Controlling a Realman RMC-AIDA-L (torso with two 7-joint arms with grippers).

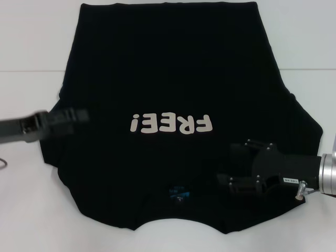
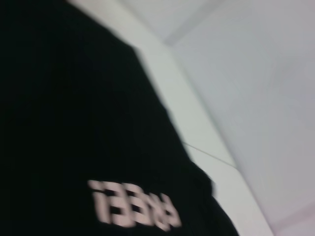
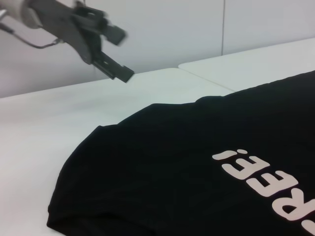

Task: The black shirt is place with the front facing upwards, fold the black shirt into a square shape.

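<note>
1. Shirt point(image 1: 173, 79) lies flat, print up, on the white tabletop point(image 1: 31, 210).
2. Left gripper point(image 1: 79, 115) hovers over the shirt's left edge, jaws parted, holding nothing.
3. Right gripper point(image 1: 233, 168) sits low at the shirt's near right shoulder; jaws spread.

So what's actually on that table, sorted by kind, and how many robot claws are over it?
Black shirt: 1, lying flat, cream "FREE!" lettering facing up, sleeves spread out
Robot grippers: 2, the left gripper above the shirt's left edge, jaws open; the right gripper over the shirt near the collar
White table: 1
Total: 4
</note>
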